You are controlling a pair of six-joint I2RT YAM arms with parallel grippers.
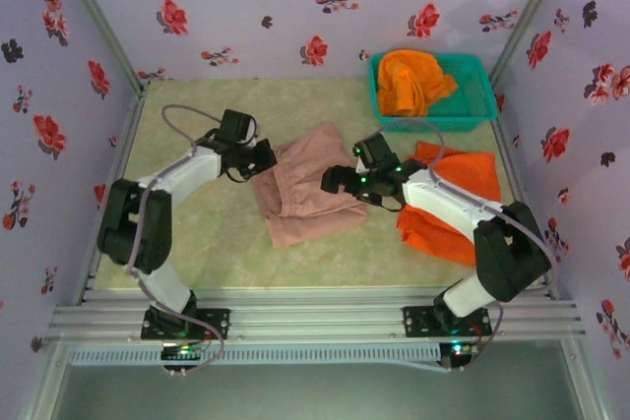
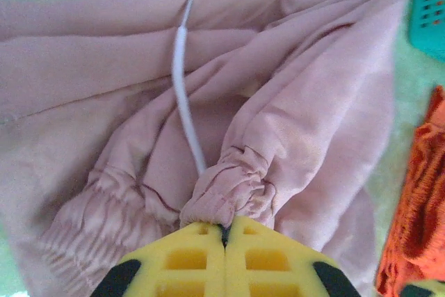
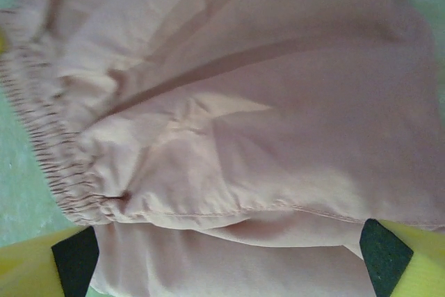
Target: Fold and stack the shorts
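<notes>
Lying near the middle of the table [image 1: 197, 243], the pink-beige shorts [image 1: 305, 194] are spread in loose, rumpled folds between the two arms. The left claw [image 1: 266, 158] sits at their left edge. In the left wrist view its yellow fingers [image 2: 188, 259] are pressed together, pinching a gathered bunch of the elastic waistband [image 2: 229, 186], and the cloth puckers right at the tips. A white drawstring [image 2: 182, 95] runs away from that bunch across the fabric.

The right claw [image 1: 333, 181] is over the right edge of the same shorts with its jaws spread wide and nothing held between them. In the right wrist view its black pads [image 3: 75, 259] stand at the lower corners, well apart, with pink cloth and a stretch of ruffled waistband spread beyond them. Whether the tips touch the fabric cannot be told.

On the right side of the table lie the orange shorts [image 1: 453, 204], fairly flat and partly covered by the right arm. At the far right corner stands a teal mesh basket [image 1: 477, 105] with the crumpled orange shorts [image 1: 413, 81] heaped inside it
</notes>
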